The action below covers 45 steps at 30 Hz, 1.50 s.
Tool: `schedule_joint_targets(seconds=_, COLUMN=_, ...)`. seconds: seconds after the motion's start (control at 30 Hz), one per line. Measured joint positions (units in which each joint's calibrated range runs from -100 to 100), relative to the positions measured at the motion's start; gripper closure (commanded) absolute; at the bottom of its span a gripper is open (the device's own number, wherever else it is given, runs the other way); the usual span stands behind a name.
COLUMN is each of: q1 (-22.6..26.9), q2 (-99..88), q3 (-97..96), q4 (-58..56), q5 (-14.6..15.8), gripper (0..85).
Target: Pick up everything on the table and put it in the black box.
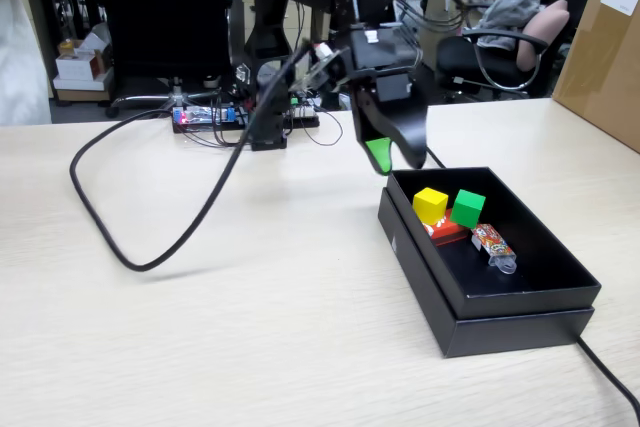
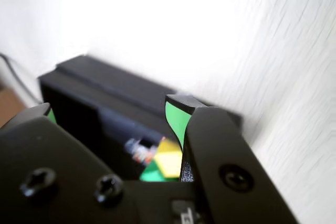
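Observation:
The black box (image 1: 520,299) lies on the table (image 1: 250,337) at the right of the fixed view. Inside it sit a yellow cube (image 1: 430,205), a green cube (image 1: 467,208) and, under them, a red block (image 1: 446,233). My gripper (image 1: 397,159) hangs just above the box's far left corner, open, its green-padded jaws wide apart with nothing between them. In the wrist view the gripper (image 2: 113,111) frames the black box (image 2: 105,90), where the yellow cube (image 2: 169,158) and green cube (image 2: 151,174) show blurred.
A clear-wrapped orange-patterned packet (image 1: 493,245) also lies in the box. A thick black cable (image 1: 130,247) loops over the table's left half. A brown carton (image 1: 605,47) stands at the right edge. A circuit board (image 1: 205,115) sits by the arm's base.

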Motion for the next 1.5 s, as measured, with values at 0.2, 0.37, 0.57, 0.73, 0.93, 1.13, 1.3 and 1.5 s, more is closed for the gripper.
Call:
schedule_joint_targets(seconds=0.2, q1=-4.7, q2=-0.9, q3=-15.7, q4=12.9, q5=-3.6, gripper=42.7)
schedule_joint_targets(seconds=0.37, q1=-5.6, q2=-6.1, q3=-30.4, q4=23.0, q5=-5.1, gripper=42.7)
schedule_joint_targets(seconds=0.57, q1=-5.6, q2=-13.7, q3=-43.7, q4=31.9, q5=-5.2, gripper=42.7)
schedule_joint_targets(seconds=0.73, q1=-5.9, q2=-17.2, q3=-54.0, q4=40.2, q5=-5.2, gripper=39.8)
schedule_joint_targets(seconds=0.93, q1=-7.4, q2=-21.0, q3=-64.4, q4=51.4, q5=-5.4, gripper=37.9)
schedule_joint_targets(seconds=1.13, q1=-7.6, q2=-23.8, q3=-70.2, q4=58.8, q5=-5.4, gripper=37.8)
schedule_joint_targets(seconds=1.3, q1=-7.5, q2=-26.0, q3=-72.7, q4=59.2, q5=-5.4, gripper=36.3)
schedule_joint_targets(seconds=1.5, q1=-7.5, q2=-26.6, q3=-77.5, q4=65.9, q5=-5.4, gripper=35.6)
